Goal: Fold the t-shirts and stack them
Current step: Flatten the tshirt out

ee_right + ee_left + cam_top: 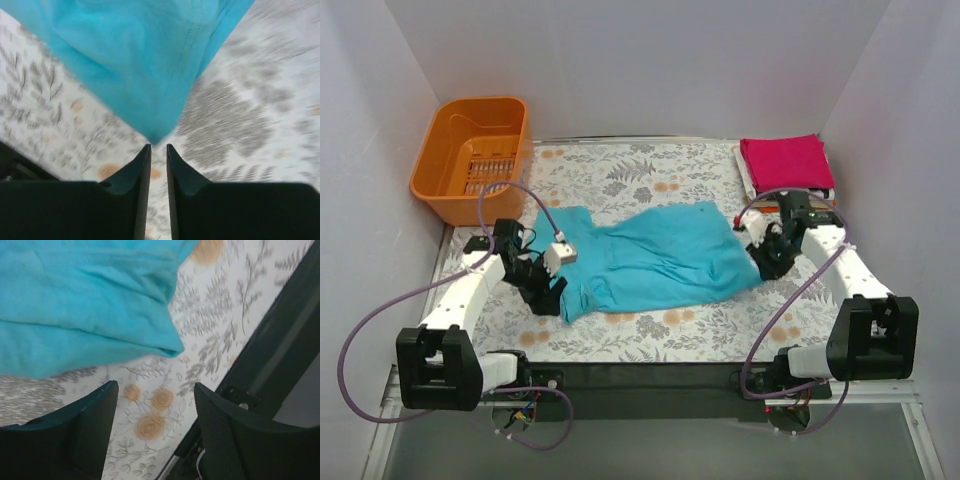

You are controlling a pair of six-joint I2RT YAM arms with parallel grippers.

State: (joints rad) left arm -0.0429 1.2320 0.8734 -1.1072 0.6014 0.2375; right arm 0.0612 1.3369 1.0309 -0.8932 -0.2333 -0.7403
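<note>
Here, the right fingers (136,192) stand slightly open, empty, by a corner of the teal t-shirt (660,260) lying mid-frame on the table (640,170); the left fingers (80,435) stand spread, empty, beside its edge.

The bench (650,170), covered in a white sheet printed with grey leaves and orange flowers, carries a rumpled, unfolded teal cloth t-shirt (660,260) at its middle. Far right of that shirt lies a small pile topped by a folded magenta-pink t-shirt (785,160); far left of it sits an orange plastic basket (480,103).
</note>
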